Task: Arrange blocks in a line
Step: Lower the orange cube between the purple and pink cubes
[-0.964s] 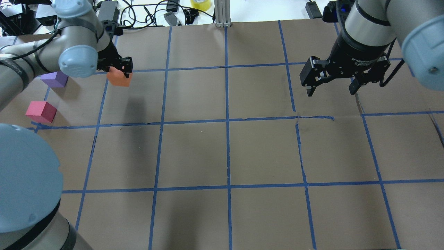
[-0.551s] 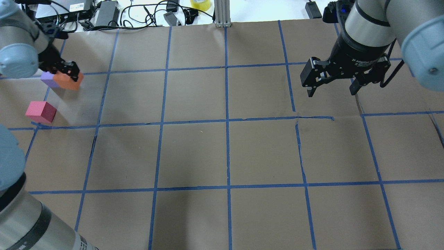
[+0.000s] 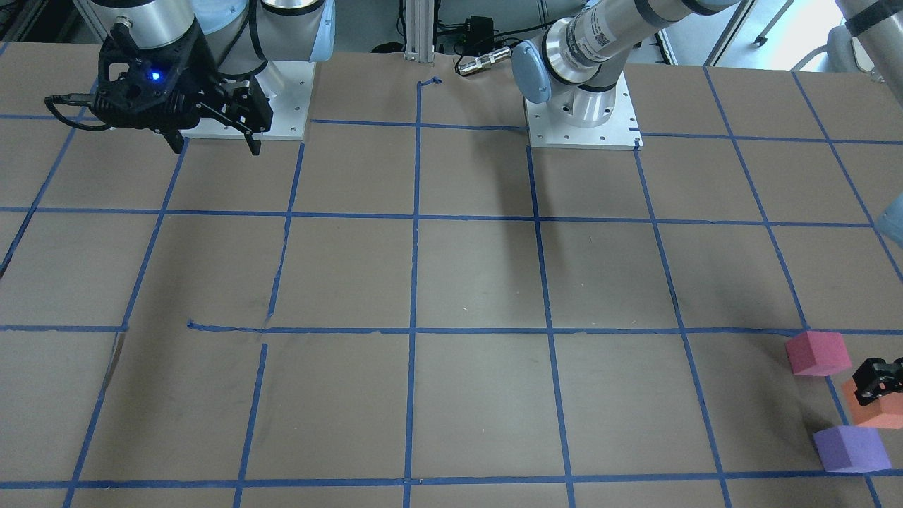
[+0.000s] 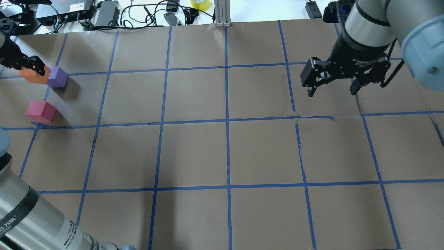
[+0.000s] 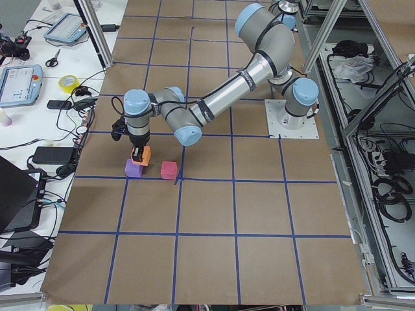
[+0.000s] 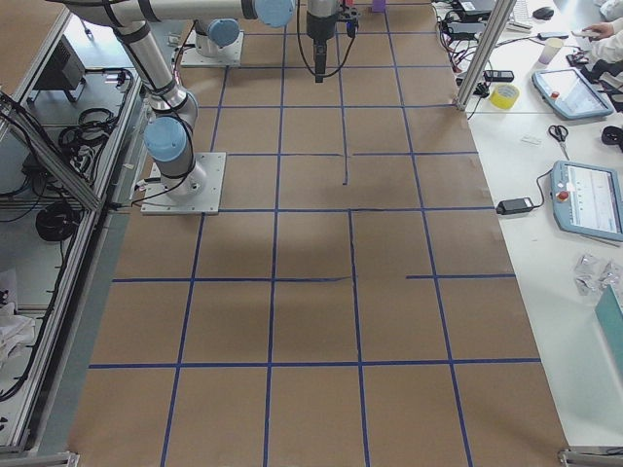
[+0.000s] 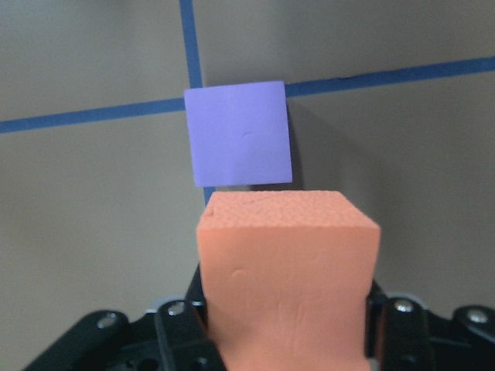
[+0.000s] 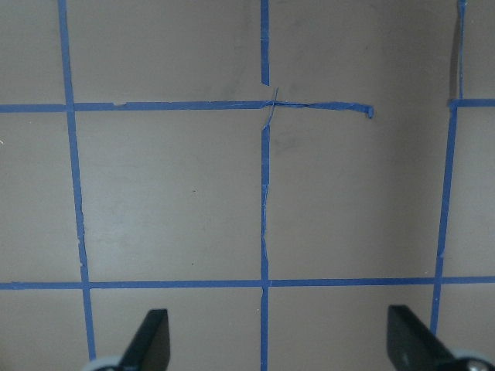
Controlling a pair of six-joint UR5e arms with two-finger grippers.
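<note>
Left gripper (image 4: 34, 67) clamps the orange block (image 4: 30, 76) beside the purple block (image 4: 57, 77); only exterior views show the red-pink block (image 4: 41, 111).

The table is covered with brown paper (image 4: 194, 152), on which a grid of squares is marked in blue tape (image 4: 228, 156). Along one edge a white bench (image 6: 555, 292) is seen, strewn with black cables (image 4: 138, 15), a yellow tape roll (image 4: 200, 4), scissors (image 6: 558, 133) and tablets (image 6: 587, 199). An aluminium post (image 4: 222, 12) is fixed at that edge.
</note>
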